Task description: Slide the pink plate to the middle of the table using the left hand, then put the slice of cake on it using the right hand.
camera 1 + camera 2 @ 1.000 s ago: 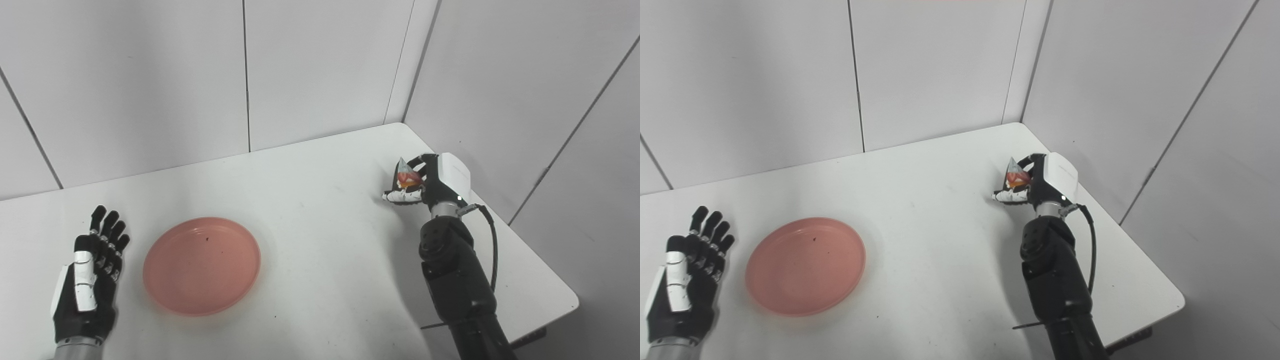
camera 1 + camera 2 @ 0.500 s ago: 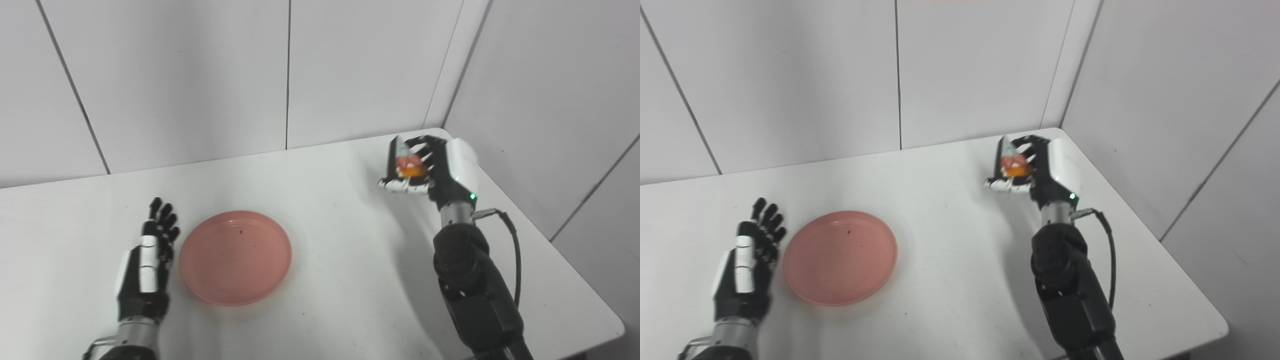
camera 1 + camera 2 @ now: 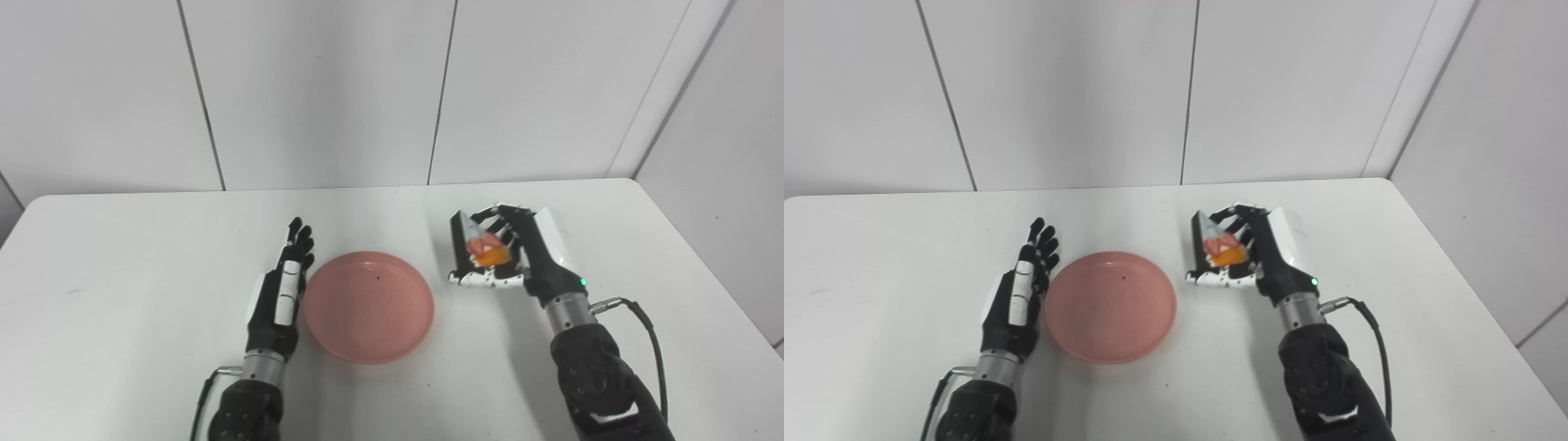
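Observation:
The pink plate (image 3: pixel 369 304) lies flat near the middle of the white table (image 3: pixel 122 257), with nothing on it. My left hand (image 3: pixel 283 289) rests open just left of the plate, fingers straight and pointing away, beside its rim. My right hand (image 3: pixel 511 254) is shut on the slice of cake (image 3: pixel 481 245), a wedge with a dark side and red and orange topping. It holds the slice above the table, a short way right of the plate's right rim.
White wall panels close the table at the back and on the right. The table's right edge (image 3: pixel 704 269) lies beyond my right arm. A black cable (image 3: pixel 643 318) loops from the right wrist.
The camera has swung left, shifting the whole picture. My right hand has carried the cake from the far right corner toward the plate. The left hand still lies open by the plate.

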### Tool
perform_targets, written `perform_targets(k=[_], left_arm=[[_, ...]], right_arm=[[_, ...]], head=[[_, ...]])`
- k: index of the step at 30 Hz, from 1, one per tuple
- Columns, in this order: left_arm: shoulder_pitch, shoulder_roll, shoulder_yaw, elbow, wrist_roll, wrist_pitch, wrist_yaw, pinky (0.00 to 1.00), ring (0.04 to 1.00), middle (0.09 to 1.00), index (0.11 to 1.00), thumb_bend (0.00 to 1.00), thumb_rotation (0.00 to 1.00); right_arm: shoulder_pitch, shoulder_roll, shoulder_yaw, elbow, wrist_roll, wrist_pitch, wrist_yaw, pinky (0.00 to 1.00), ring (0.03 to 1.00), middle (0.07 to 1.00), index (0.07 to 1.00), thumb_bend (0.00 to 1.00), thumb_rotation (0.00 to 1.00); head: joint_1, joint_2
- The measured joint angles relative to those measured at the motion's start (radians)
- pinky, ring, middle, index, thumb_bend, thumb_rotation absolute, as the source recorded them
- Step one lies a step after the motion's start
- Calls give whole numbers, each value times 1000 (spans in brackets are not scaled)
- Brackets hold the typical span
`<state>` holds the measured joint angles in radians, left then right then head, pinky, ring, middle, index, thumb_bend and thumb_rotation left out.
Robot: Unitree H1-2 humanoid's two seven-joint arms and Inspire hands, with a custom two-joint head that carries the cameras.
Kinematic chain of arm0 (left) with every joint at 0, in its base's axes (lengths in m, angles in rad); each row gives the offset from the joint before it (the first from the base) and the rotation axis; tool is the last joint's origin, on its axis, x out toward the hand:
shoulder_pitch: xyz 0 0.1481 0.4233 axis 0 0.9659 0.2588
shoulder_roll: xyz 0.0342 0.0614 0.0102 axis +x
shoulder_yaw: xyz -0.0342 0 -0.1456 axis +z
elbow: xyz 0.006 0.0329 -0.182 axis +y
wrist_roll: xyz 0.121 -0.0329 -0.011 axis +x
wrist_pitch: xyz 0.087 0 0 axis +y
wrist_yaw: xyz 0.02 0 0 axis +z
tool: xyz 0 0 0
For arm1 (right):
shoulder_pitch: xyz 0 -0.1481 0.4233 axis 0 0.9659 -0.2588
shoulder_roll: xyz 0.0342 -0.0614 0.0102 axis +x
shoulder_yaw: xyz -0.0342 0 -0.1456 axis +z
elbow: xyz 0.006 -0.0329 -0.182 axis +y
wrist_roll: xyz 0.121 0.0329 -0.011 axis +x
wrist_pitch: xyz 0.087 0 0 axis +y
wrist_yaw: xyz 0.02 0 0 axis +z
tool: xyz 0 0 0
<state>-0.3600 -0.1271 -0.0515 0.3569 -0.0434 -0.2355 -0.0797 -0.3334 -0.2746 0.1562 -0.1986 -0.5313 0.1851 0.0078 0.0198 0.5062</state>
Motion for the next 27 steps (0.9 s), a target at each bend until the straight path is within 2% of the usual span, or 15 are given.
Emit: perform_targets(k=[3, 7, 10, 12, 13, 20, 27], left_arm=[[-1, -7, -6, 4, 12, -5, 10, 1000, 1000, 1000, 1000, 640, 1000], [-1, -16, -10, 4, 20, -6, 21, 1000, 1000, 1000, 1000, 653, 1000], [-2, -25, -10, 8, 20, -7, 25, 1000, 1000, 1000, 1000, 656, 1000], [-2, -28, -12, 9, 20, -8, 28, 1000, 1000, 1000, 1000, 667, 1000], [-3, -29, -13, 11, 20, -8, 28, 1000, 1000, 1000, 1000, 668, 1000], [-10, -30, -24, 22, 21, -10, 36, 1000, 1000, 999, 1000, 664, 1000], [-22, -32, -31, 43, 31, -18, 53, 1000, 1000, 999, 1000, 669, 1000]], right_arm=[[-19, 25, 50, -24, -13, -8, 37, 148, 226, 396, 492, 515, 0], [-63, 38, 79, -2, -13, -22, 60, 151, 215, 384, 488, 514, 0], [-84, 51, 98, 56, -11, -43, 63, 181, 256, 400, 489, 517, 0], [-84, 56, 114, 82, -12, -51, 70, 222, 347, 463, 506, 511, 0], [-84, 59, 120, 102, -11, -65, 71, 237, 362, 474, 509, 511, 0], [-109, 66, 149, 319, -44, -186, 27, 222, 353, 454, 518, 507, 0], [-144, 65, 181, 419, -106, -210, -2, 245, 358, 456, 523, 507, 0]], head=[[17, 6], [41, 15], [45, 15], [54, 17], [57, 15], [63, 12], [57, 6]])
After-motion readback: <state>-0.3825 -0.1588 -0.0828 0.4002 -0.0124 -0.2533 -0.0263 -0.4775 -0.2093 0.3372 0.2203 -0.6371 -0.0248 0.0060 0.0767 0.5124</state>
